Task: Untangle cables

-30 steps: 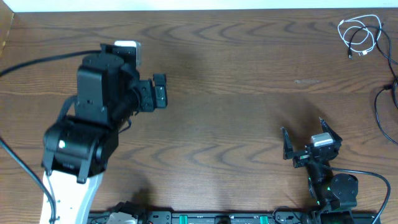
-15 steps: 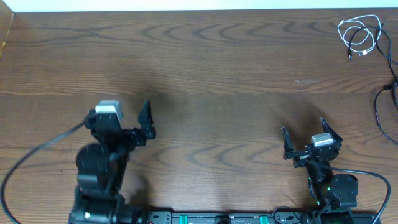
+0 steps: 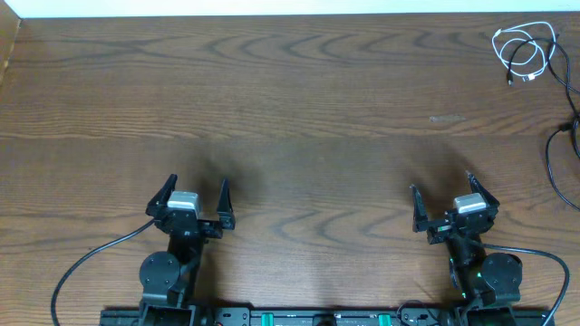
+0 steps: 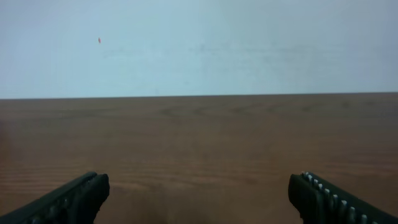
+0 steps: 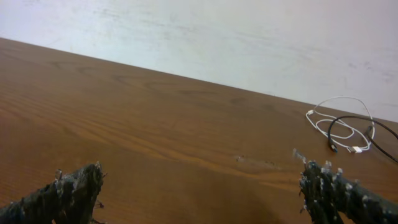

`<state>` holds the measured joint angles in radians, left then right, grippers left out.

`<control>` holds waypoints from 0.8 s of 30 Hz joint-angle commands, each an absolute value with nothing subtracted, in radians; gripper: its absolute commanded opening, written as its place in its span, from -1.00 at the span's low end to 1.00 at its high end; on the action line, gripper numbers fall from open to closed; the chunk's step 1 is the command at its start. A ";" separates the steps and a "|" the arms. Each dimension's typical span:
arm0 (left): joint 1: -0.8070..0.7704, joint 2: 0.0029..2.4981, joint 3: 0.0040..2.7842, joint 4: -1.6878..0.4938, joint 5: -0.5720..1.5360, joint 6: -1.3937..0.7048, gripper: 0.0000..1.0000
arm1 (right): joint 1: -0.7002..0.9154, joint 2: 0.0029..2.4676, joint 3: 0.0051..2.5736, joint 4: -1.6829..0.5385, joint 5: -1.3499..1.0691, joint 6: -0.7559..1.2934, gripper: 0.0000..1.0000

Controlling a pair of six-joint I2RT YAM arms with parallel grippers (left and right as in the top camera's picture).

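From above, the cables [image 3: 524, 54] lie at the far right corner of the wood-grain surface [image 3: 299, 100]: a thin white cord in loose loops with a black one threaded through. The right wrist view catches them [image 5: 341, 132] too. The left wrist view shows only brown grain and a pale wall. Both the left pincer [image 3: 198, 186] and the right pincer [image 3: 441, 186] sit at the surface's near edge, spread wide and holding nothing, their ribbed black fingers [image 4: 323, 193] apart.
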<state>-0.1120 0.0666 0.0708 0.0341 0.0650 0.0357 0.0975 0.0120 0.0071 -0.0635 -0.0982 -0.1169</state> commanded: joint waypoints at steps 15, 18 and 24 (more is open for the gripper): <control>-0.107 0.001 0.004 -0.070 0.034 0.059 0.94 | 0.099 0.006 0.006 -0.068 -0.096 -0.122 0.98; -0.107 0.001 0.004 -0.070 0.037 0.051 0.94 | 0.099 0.006 0.006 -0.068 -0.096 -0.121 0.99; -0.107 0.004 0.004 -0.070 0.037 0.051 0.94 | 0.099 0.006 0.006 -0.068 -0.096 -0.121 0.99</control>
